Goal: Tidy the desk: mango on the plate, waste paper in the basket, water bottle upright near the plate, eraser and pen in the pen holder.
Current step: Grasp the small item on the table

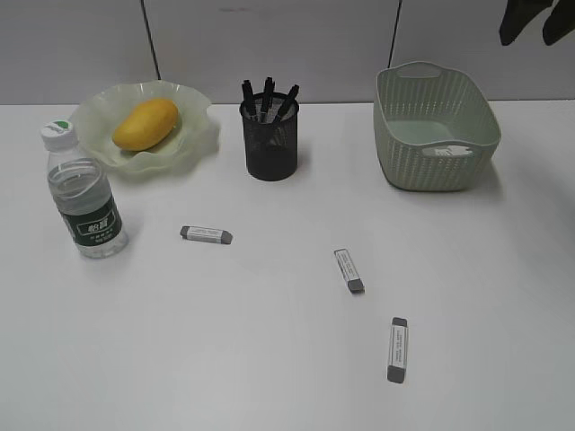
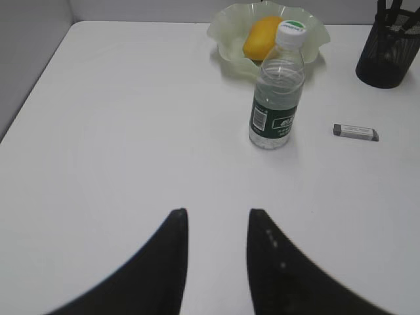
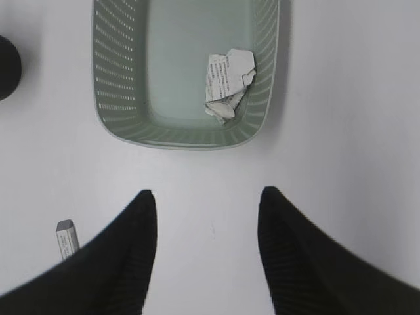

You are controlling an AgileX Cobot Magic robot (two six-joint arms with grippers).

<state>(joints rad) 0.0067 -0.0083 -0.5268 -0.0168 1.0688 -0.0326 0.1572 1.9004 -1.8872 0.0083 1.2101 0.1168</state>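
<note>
only unreadable white print on the water bottle (image 2: pixel 277 92) label.

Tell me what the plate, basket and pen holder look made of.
Plate: likely glass, glossy pale green; it is translucent with a ruffled rim.
Basket: looks like matte sage-green plastic, with moulded woven-look perforated sides.
Pen holder: black wire mesh, probably metal; light shows through it.

No legible text: water bottle (image 2: pixel 277 92) label, waste paper (image 3: pixel 227 83) print (grey lines) too small.
</note>
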